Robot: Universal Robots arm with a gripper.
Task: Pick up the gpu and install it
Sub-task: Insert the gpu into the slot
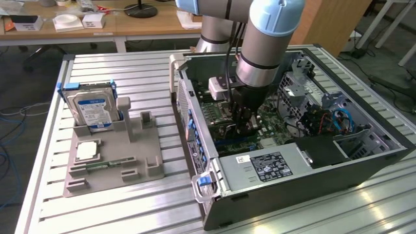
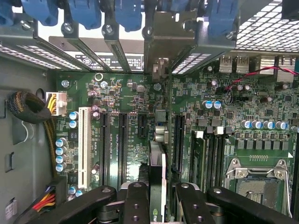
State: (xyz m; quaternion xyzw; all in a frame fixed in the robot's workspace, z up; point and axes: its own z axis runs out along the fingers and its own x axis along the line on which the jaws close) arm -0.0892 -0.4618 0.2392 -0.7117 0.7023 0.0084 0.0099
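Observation:
The gpu appears edge-on in the wrist view as a thin dark card standing upright over the green motherboard, between two long black slots. Its silvery end bracket lines up with the rear slot openings of the case. My gripper is shut on the gpu, one black finger on each side of the card. Whether the card sits fully in a slot I cannot tell. In the exterior view my gripper reaches straight down into the open computer case, over the motherboard.
On the exterior view's left, a grey holder carries a silver hard drive with a blue label, a square chip and a narrow memory stick. Inside the case are a power supply, cables and a processor socket.

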